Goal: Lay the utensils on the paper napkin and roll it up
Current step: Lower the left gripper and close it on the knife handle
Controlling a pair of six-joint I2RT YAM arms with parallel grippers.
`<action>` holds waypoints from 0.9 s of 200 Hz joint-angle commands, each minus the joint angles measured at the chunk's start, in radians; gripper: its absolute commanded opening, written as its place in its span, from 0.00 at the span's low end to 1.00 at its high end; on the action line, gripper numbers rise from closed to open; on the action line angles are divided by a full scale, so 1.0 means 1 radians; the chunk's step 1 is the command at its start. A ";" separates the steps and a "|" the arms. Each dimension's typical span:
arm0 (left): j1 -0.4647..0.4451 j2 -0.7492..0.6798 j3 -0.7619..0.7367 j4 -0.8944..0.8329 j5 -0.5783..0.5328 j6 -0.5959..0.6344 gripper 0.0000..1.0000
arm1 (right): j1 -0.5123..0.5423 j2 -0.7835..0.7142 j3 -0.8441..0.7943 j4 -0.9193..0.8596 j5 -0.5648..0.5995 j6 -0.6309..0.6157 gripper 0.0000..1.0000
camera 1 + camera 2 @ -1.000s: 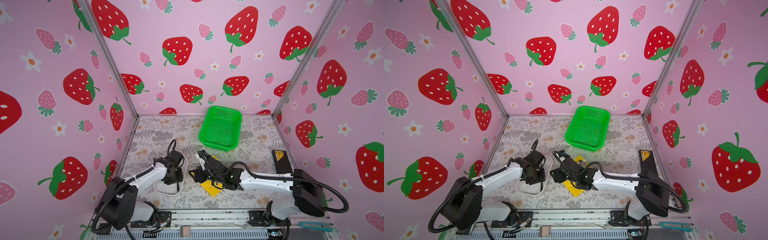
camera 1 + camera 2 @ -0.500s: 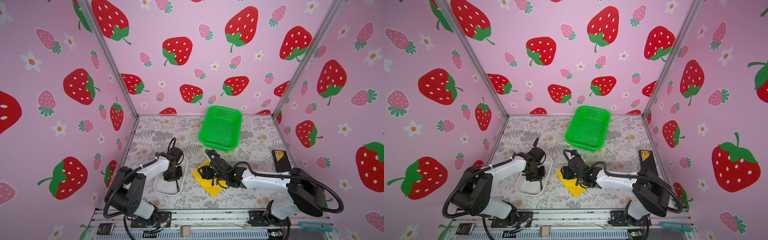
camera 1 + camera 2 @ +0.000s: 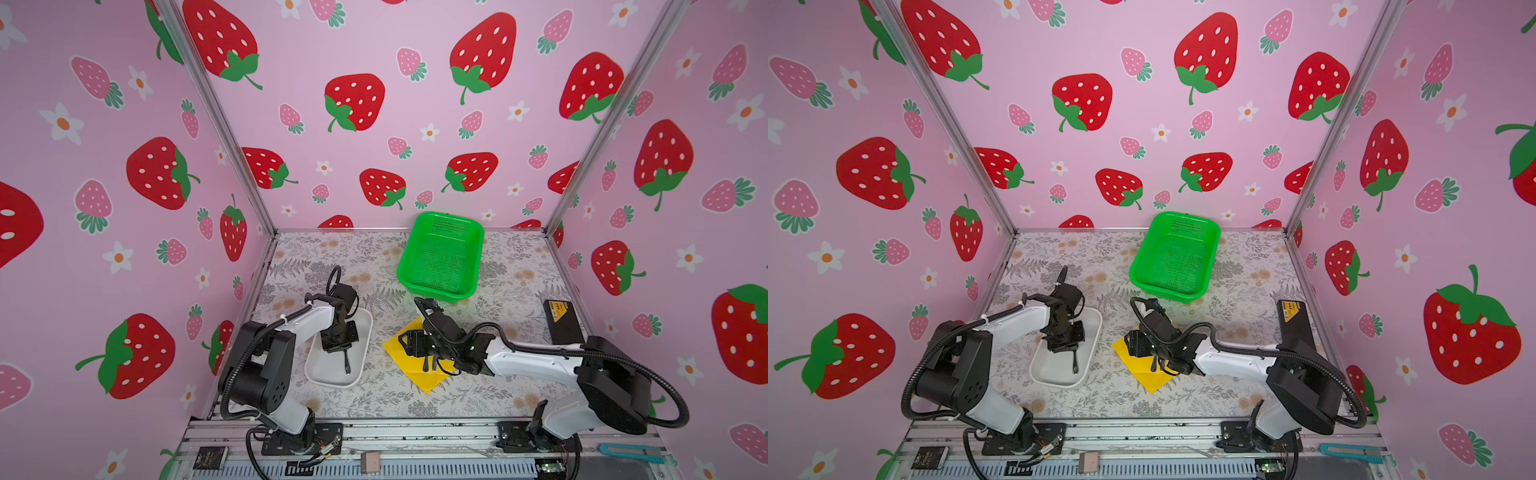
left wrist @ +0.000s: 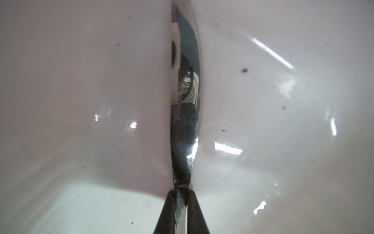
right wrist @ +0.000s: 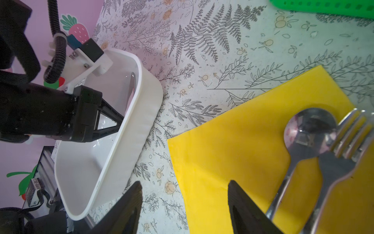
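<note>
Yellow paper napkin [image 5: 232,154] is lying flat on the floral table [image 5: 212,60], just beside the white tray [image 5: 139,121]. Two of the three utensils are already on it: the spoon [image 5: 309,129] and the fork [image 5: 340,164] lie side by side, close enough that they look like they're touching.

The knife [image 4: 183,141] is the odd one out, it's down in the tray. The left claw [image 4: 181,210] is reaching into the tray and its two dark fingertips are pressed together on the knife. Can't really tell which part of the knife they've got, but in both top views a dark bit pokes out below the claw.

The right claw [image 5: 185,208] is spread wide with nothing in it. It's hovering low across the napkin's edge on the tray side, one finger over the paper and one over the table.

So I'd call this the fetch-the-last-utensil step. The next move has to lift the knife clear of the tray wall without it twisting in that thin pinch. Then it goes over to the napkin and down next to the other two, roughly lined up. The right arm is parked right over the drop zone, so it probably needs to back off first. Rolling hasn't started.
</note>
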 commanded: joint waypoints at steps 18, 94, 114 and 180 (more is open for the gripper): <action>0.081 0.043 0.008 0.024 -0.078 0.026 0.07 | -0.011 -0.039 -0.024 0.008 -0.002 0.006 0.69; 0.146 0.011 0.032 0.005 -0.010 0.039 0.07 | -0.024 -0.053 -0.031 0.011 -0.013 -0.002 0.69; 0.142 -0.023 -0.014 0.006 0.003 0.035 0.14 | -0.024 -0.069 -0.036 0.045 -0.025 -0.014 0.69; 0.134 -0.037 -0.052 0.006 -0.011 0.036 0.25 | -0.030 -0.072 -0.007 0.080 -0.067 -0.063 0.69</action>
